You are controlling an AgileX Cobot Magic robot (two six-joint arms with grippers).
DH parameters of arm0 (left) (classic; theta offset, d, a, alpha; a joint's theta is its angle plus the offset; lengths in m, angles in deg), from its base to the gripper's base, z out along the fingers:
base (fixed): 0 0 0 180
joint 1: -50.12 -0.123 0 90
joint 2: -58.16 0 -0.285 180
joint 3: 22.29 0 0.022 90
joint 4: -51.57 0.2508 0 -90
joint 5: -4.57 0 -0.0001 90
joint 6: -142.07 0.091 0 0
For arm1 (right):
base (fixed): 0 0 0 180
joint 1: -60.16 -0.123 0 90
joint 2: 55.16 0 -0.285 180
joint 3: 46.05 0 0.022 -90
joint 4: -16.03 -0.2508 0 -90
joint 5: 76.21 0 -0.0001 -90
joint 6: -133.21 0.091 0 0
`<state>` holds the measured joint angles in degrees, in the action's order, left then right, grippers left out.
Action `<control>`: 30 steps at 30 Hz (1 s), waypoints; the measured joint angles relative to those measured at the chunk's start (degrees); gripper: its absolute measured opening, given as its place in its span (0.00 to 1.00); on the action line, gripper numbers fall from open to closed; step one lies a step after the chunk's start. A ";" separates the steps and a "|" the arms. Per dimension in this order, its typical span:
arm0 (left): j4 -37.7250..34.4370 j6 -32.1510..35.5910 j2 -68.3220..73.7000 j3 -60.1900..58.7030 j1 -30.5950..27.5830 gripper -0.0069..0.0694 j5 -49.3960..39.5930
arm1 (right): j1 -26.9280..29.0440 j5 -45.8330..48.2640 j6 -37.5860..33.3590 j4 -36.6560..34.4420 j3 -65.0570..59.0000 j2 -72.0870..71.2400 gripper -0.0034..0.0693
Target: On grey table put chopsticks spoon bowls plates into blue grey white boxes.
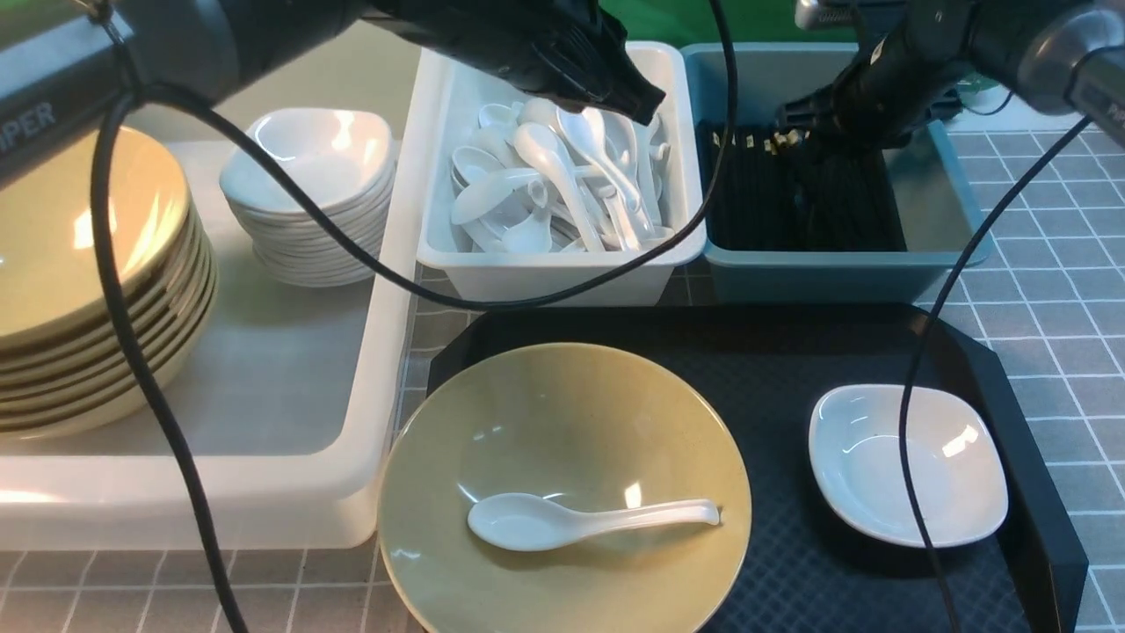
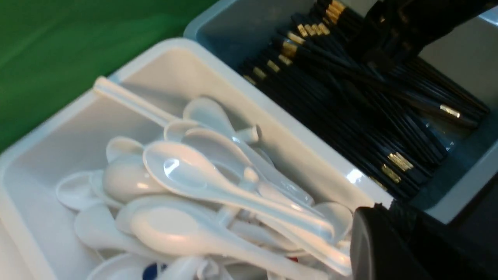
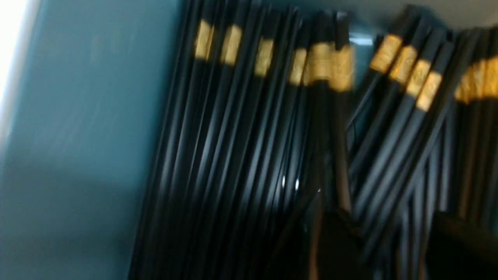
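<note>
The loose spoon (image 1: 589,520) lies in the single bowl (image 1: 562,413) on the black tray (image 1: 773,352), beside one small plate (image 1: 954,475). It looks hard, light, slippery and easily chipped, so it is probably best pinched across its grooved handle. Three boxes stand on the counter (image 1: 1055,264): a white box (image 1: 545,281) of heaped spoons (image 1: 554,176), a teal box (image 1: 817,281) of chopsticks (image 1: 756,193), both past counting, and a large tub (image 1: 264,492) with one stack of bowls (image 1: 79,264) and one stack of plates (image 1: 308,202). The left claw (image 1: 646,95) hangs closed above the white box with nothing seen in it, while the right claw (image 1: 822,132) sits among the chopsticks, where blur hides its jaws.
</note>
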<state>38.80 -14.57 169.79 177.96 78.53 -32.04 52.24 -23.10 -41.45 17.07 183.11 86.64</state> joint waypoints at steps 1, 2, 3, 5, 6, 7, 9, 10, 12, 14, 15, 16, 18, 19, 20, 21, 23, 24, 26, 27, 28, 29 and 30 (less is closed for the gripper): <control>0.00 -0.05 -0.54 0.00 -0.21 0.08 -0.91 | -0.06 2.08 -1.01 0.00 0.91 -0.48 0.61; 0.00 -0.12 -1.51 0.00 -0.52 0.08 -2.54 | -0.19 4.25 -2.61 0.00 2.23 -1.09 0.64; 0.13 -0.12 -3.00 0.00 -1.09 0.08 -4.70 | -0.34 7.74 -4.46 0.00 3.67 -1.83 0.67; 0.20 -0.13 -5.79 -0.15 -2.32 0.08 -7.96 | -1.16 13.06 -8.42 0.00 6.72 -3.43 0.70; 0.20 -0.18 -8.04 -0.80 -3.37 0.08 -9.73 | -1.81 15.64 -10.11 -0.09 8.05 -4.61 0.70; 0.24 -0.18 -9.30 -1.35 -3.91 0.08 -10.82 | -2.41 16.60 -11.23 -0.26 8.75 -5.61 0.71; 0.37 -0.25 -14.32 -4.75 -5.86 0.08 -12.97 | -4.54 17.70 -13.11 -1.04 9.34 -8.28 0.71; 0.37 -0.47 -16.79 -7.02 -6.78 0.08 -13.75 | -5.75 18.06 -13.56 -1.55 9.34 -9.65 0.71; 0.42 -1.61 -22.01 -12.74 -8.22 0.08 -14.49 | -8.54 18.18 -14.13 -2.23 8.52 -12.34 0.71; 0.42 -1.89 -25.24 -16.71 -8.70 0.08 -14.63 | -10.48 18.25 -14.39 -2.49 7.28 -14.33 0.71; 0.36 -1.89 -30.13 -23.03 -9.06 0.08 -14.57 | -13.64 18.31 -15.37 -2.78 4.22 -16.70 0.71; 0.04 -1.94 -32.81 -26.55 -9.09 0.08 -14.36 | -15.08 18.31 -15.99 -2.77 2.40 -18.22 0.71; -0.57 -2.26 -37.92 -33.26 -9.09 0.08 -13.52 | -18.86 18.43 -18.43 -2.94 -3.83 -21.64 0.71; -0.57 -2.26 -38.40 -33.89 -9.09 0.08 -13.40 | -18.86 18.43 -18.43 -2.94 -4.48 -21.64 0.71; -1.09 -2.37 -40.31 -36.31 -9.09 0.08 -13.09 | -20.37 18.43 -19.77 -2.94 -7.79 -23.16 0.71; -1.62 -2.58 -43.48 -40.18 -9.09 0.08 -12.46 | -22.53 18.35 -22.46 -3.00 -12.71 -25.29 0.72; -2.16 -2.63 -47.56 -44.80 -9.09 0.08 -11.88 | -24.39 18.35 -25.71 -3.00 -18.49 -27.82 0.72; -2.44 -2.63 -49.01 -46.39 -9.09 0.08 -11.82 | -25.24 18.35 -27.44 -3.00 -22.04 -28.81 0.72; -3.24 -2.63 -52.73 -50.32 -9.09 0.08 -11.41 | -27.78 18.35 -33.18 -2.94 -29.09 -31.17 0.72; -3.53 -2.63 -53.50 -51.14 -9.09 0.08 -11.12 | -28.36 18.35 -35.00 -2.94 -31.24 -31.61 0.72; -3.75 -2.63 -54.43 -52.14 -9.09 0.08 -11.03 | -29.17 18.35 -36.58 -2.94 -33.60 -31.85 0.72; -3.96 -2.63 -55.39 -53.16 -9.09 0.08 -10.98 | -30.17 18.27 -38.13 -2.94 -35.25 -32.04 0.72; -4.10 -2.63 -56.48 -54.27 -9.09 0.08 -10.84 | -31.57 17.94 -39.66 -2.89 -37.80 -32.01 0.72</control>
<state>34.70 -17.21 113.31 123.69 69.44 -42.88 20.67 -5.16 -81.11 14.19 145.32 54.64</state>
